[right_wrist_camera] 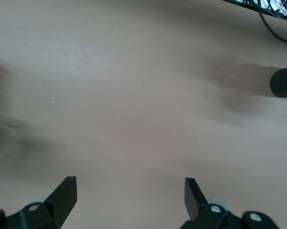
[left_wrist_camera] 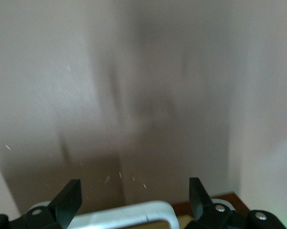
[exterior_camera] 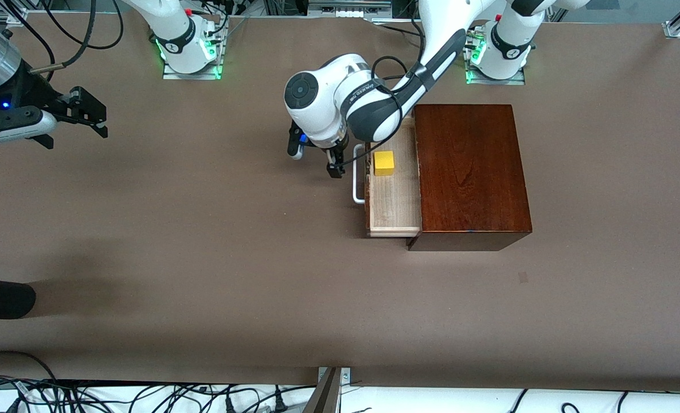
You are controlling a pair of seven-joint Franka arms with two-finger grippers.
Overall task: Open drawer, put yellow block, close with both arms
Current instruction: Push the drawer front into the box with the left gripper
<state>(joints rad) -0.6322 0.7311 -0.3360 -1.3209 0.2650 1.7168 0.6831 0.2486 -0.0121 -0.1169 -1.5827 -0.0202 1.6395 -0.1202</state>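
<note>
Drawer (exterior_camera: 394, 198) stands pulled out of the dark reddish-brown wooden box (exterior_camera: 471, 172), toward the right arm's end of the table (exterior_camera: 202, 241). Pale wood interior exposed. White bar handle (exterior_camera: 358, 175) on the drawer front; in the left wrist view it shows as a rounded white bar (left_wrist_camera: 129, 212) at the frame edge.

Yellow block (exterior_camera: 383, 163) sits inside the drawer on its floor, in the part farther from the front camera, close to the drawer's front panel. Nothing touches it.

Left gripper (exterior_camera: 334, 163) hangs just in front of the drawer, right beside the handle's end that is farther from the front camera. Fingers (left_wrist_camera: 69, 198) spread wide in the left wrist view (left_wrist_camera: 134, 200), nothing held between them, the white bar handle between the tips.

Right gripper (exterior_camera: 96, 117) is held over the bare table at the right arm's end, near the edge where the bases stand, well apart from the box; this arm waits. Its wrist view shows the jaws spread apart (right_wrist_camera: 129, 195) over plain brown surface, nothing in them. Fingers (right_wrist_camera: 65, 193) black.

Writing: small light lettering on the left arm's dark wrist collar (exterior_camera: 371, 92), too small to read. Round marks on both base collars, not legible.

A dark rounded object (exterior_camera: 2, 298) lies at the table edge on the right arm's end, nearer the front camera.
</note>
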